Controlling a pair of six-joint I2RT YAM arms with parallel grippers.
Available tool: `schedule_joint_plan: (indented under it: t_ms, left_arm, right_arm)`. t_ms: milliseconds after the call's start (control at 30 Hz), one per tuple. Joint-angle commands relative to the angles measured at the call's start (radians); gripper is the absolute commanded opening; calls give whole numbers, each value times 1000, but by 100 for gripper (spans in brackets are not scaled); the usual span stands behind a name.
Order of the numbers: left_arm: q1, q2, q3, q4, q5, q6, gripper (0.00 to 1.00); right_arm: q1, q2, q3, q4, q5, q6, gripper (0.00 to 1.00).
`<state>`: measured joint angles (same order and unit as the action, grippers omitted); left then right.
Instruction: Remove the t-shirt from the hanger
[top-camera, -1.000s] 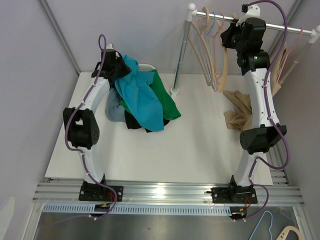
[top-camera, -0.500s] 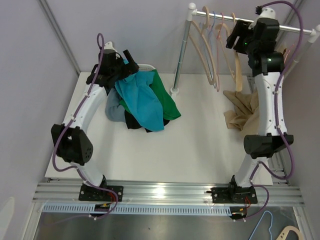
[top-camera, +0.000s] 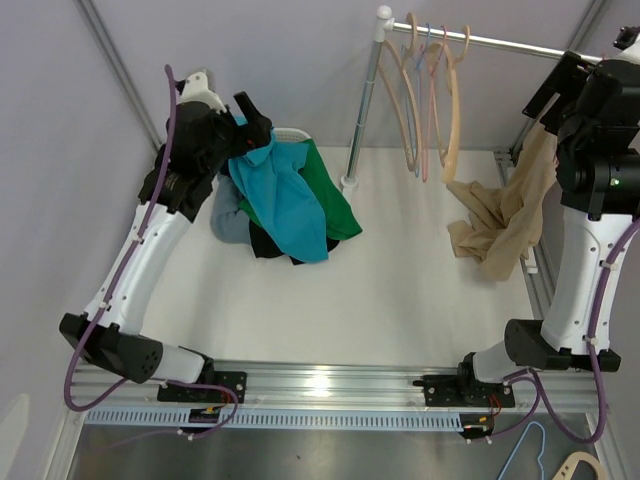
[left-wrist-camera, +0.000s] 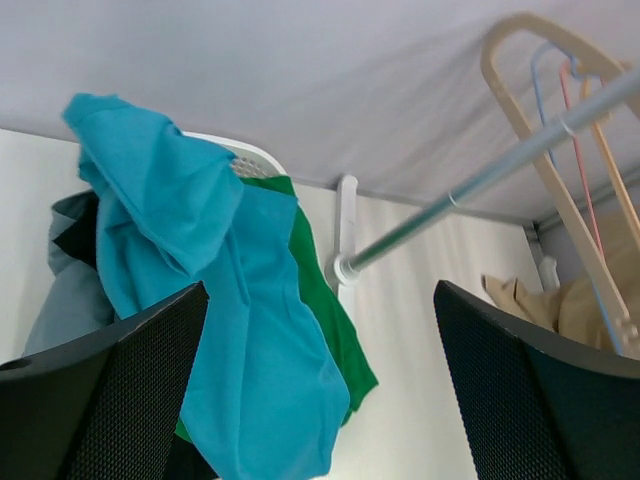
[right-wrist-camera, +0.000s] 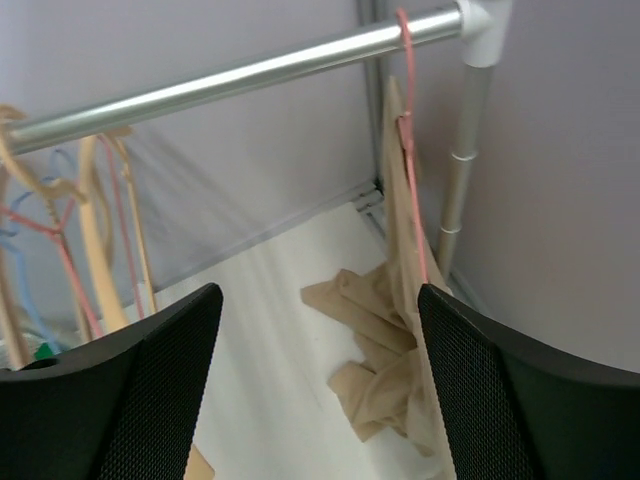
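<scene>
the white table (top-camera: 400, 300) spreads below the rail (top-camera: 500, 42). the heap (top-camera: 290, 205) of clothes, teal over green, lies well left of the rail. the tan t-shirt (right-wrist-camera: 395, 320) hangs from the pink hanger (right-wrist-camera: 405, 130) at the rail's right end, its lower part crumpled on the table under the rail. bare hangers (top-camera: 430, 100) hang near the rail's left end. my left gripper (left-wrist-camera: 320, 300) is spread wide and empty above the heap, left of the rail. my right gripper (right-wrist-camera: 320, 295) is released too, nothing in it, facing the rail's right end.
</scene>
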<state>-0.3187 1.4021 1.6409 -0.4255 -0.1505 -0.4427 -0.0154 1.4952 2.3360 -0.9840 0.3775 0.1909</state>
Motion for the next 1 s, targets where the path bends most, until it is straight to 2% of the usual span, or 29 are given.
schedule_joint_plan:
  t_ms: [0,167,333,433,500,700,967]
  left_arm:
    - [-57,-25,-32,39,55,71,99]
    - [-189,-3,-9,85,94,107,100]
    - [-292,38,10,145,111,131,100]
    - [-324,83,69,145,109,162,99]
    - [-333,103,97,146,109,180,100]
    - [-333,112,99,205,143,214,99]
    - [-333,115,30,289,158,251,100]
  right_arm:
    - [-43,36,-14,-48,48,1,82]
    - [-89,89,0,-85,38,-5,82]
    - [-167,100,-89,13,-6,1,81]
    - [-182,146,-69,27,-12,8,81]
    - [-189,165,-55,33,29,2,81]
    - [-239,226,-46,90,0,13,78]
    - [-241,281,-29,194,-17,4,61]
